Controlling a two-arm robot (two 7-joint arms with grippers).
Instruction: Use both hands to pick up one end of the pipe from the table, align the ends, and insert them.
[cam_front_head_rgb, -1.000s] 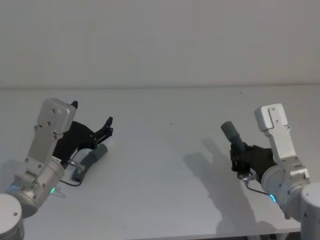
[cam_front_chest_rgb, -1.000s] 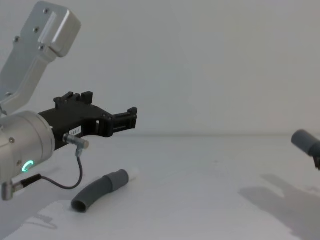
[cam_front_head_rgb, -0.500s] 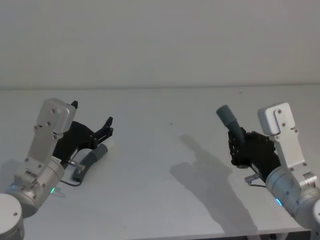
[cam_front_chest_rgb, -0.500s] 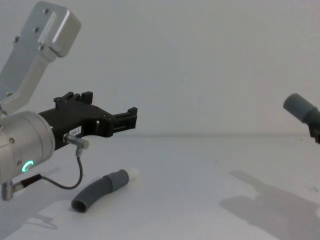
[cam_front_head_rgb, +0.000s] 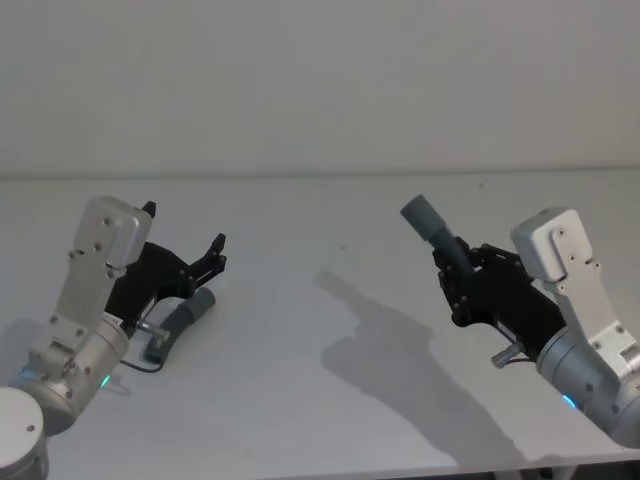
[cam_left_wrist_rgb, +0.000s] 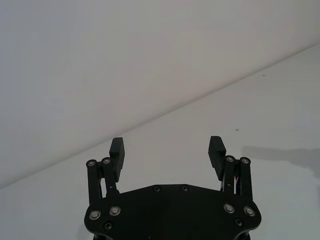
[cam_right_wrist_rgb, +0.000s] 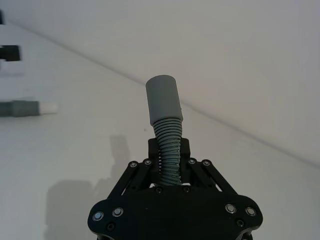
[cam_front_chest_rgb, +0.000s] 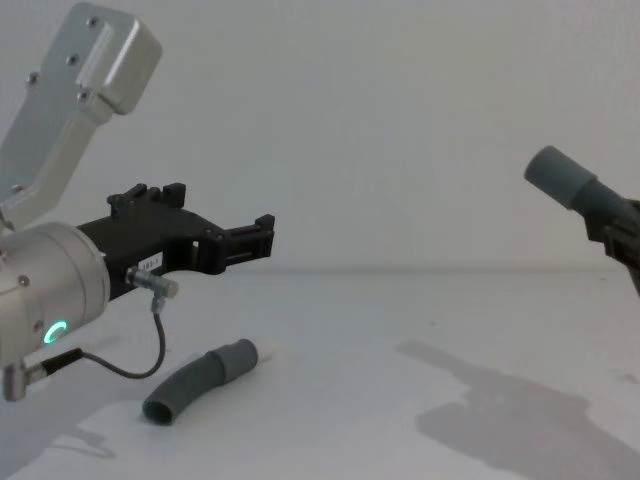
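1. Evidently, two hose pieces are counted. The held hose piece (cam_front_head_rgb: 430, 222) is clenched in the right end effector (cam_front_head_rgb: 450, 272) and carried clear of the bench (cam_front_head_rgb: 300, 220) on the robot's right. The lying hose piece (cam_front_head_rgb: 180, 322) rests on the bench on the robot's left.
2. The right grip is taken on the ribs just behind the hollow cuff (cam_right_wrist_rgb: 164, 100), which projects past the fingertips and is tilted up toward the middle.
3. The left end effector (cam_front_head_rgb: 185, 228) is spread wide with nothing in it. It is held well above the bench without touching the lying hose piece.
4. Both pieces are judged to be light. The ribbed length is judged soft and easily bent, as the curve of the lying piece suggests, and the smooth cuffs are judged stiffer and more slippery.
5. A hold on the ribs close behind the lying piece's cuff is therefore advised. There the ridges give purchase and the white tip (cam_right_wrist_rgb: 48, 107) is left free and kept from drooping.
6. Two end effectors, two cuffs and one white tip are counted.
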